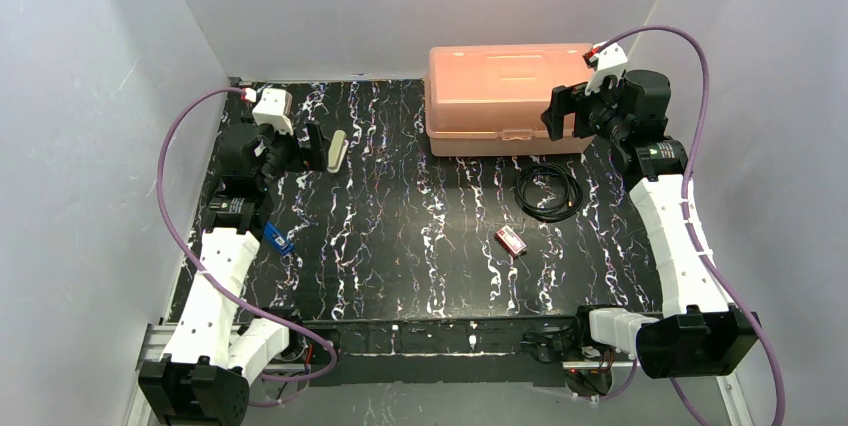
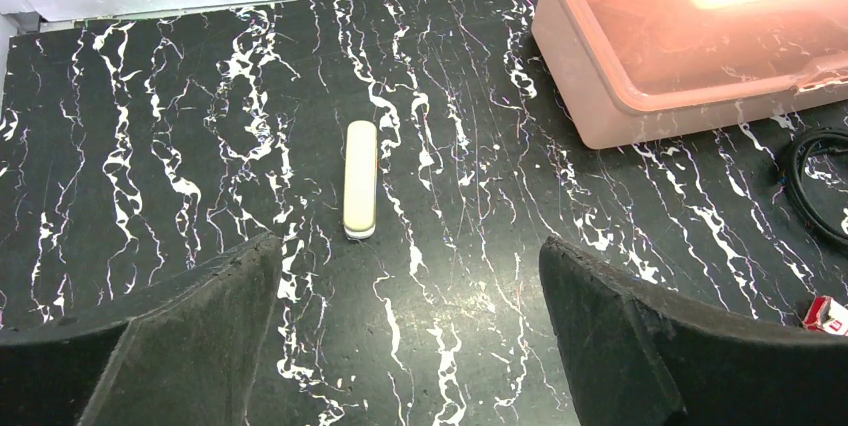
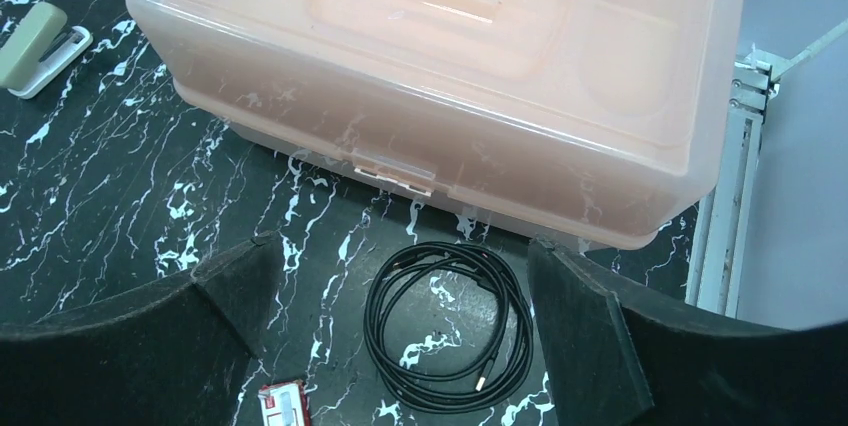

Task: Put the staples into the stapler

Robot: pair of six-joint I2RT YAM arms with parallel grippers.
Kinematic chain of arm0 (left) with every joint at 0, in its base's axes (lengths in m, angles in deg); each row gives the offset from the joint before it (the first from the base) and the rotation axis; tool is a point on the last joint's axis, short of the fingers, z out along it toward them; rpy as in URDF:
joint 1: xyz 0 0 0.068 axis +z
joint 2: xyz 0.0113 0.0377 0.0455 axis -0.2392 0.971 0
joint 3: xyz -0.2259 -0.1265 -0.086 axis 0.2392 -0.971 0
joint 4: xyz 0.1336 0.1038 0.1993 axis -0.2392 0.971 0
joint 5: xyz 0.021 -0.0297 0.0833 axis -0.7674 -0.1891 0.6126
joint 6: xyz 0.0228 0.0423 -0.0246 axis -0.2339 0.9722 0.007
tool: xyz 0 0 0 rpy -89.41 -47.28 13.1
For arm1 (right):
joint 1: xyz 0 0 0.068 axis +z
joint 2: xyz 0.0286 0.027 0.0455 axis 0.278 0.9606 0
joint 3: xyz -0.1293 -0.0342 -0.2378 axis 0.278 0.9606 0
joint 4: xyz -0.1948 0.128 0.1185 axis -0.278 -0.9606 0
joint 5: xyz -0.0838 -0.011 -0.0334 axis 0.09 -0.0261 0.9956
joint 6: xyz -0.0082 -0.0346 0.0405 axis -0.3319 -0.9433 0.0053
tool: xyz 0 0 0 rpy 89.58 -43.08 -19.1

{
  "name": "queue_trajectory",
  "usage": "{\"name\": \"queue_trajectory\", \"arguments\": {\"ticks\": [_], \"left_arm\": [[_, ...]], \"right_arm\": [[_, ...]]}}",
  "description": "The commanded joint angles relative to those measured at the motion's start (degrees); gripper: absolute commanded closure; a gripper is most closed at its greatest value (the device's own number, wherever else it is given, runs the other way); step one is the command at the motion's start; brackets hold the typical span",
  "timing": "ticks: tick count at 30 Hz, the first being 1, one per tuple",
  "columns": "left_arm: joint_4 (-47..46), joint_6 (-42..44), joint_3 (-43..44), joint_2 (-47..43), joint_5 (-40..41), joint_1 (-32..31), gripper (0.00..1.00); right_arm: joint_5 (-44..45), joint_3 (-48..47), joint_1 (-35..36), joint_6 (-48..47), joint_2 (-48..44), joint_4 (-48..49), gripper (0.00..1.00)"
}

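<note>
1. The left gripper (image 2: pixel 405 258) and the right gripper (image 3: pixel 398 251) are both wide open and hold nothing.
2. The little red staple box (image 1: pixel 511 240) lies flat near the middle of the desk (image 1: pixel 400 246), a bit toward the right edge. No staples show; I think they are inside.
3. The box looks light, made of thin card that can squash. Hold it softly by its long sides.
4. The cream stapler (image 1: pixel 337 151) near the far left corner looks smooth, hard, long and rounded.

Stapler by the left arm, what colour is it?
Pale cream; the stapler shows best in the left wrist view.
</note>
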Motion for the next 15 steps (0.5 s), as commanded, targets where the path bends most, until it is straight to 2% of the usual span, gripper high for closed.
{"name": "queue_trajectory", "arguments": {"ticks": [1,15], "left_arm": [[0.50,0.70,1.43,-0.84,-0.10,0.23,0.02],[0.46,3.12,-0.50,-1.52,0.35,0.23,0.02]], "right_arm": [[-2.02,-2.05,0.07,-0.92,-0.40,0.91,0.01],[-2.59,-1.85,0.06,-1.13,-0.61,0.77,0.01]]}}
